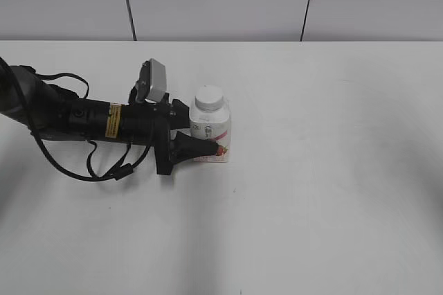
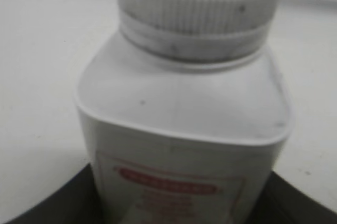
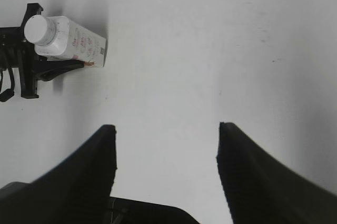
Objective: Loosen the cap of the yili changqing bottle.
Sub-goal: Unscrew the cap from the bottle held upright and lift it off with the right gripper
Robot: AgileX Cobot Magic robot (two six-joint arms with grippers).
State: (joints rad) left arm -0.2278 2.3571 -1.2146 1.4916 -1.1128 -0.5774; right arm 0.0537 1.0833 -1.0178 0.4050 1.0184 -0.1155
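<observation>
The left gripper [image 1: 201, 144] clasped the yili changqing bottle [image 1: 211, 133] upright on the table [image 1: 332, 170], and the right gripper [image 3: 166, 166], wide apart and empty, should probably descend centered over the cap [image 1: 209, 97] before twisting.

Bottle [image 2: 184, 124] looks like smooth white plastic, cap [image 2: 197, 16] is ribbed, table [image 1: 332, 191] is plain matt white.

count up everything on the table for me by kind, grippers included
Bottle: 1
Cap: 1, on the bottle
Gripper: 2, left gripper at the bottle, right gripper open above bare table
Total: 4
</observation>
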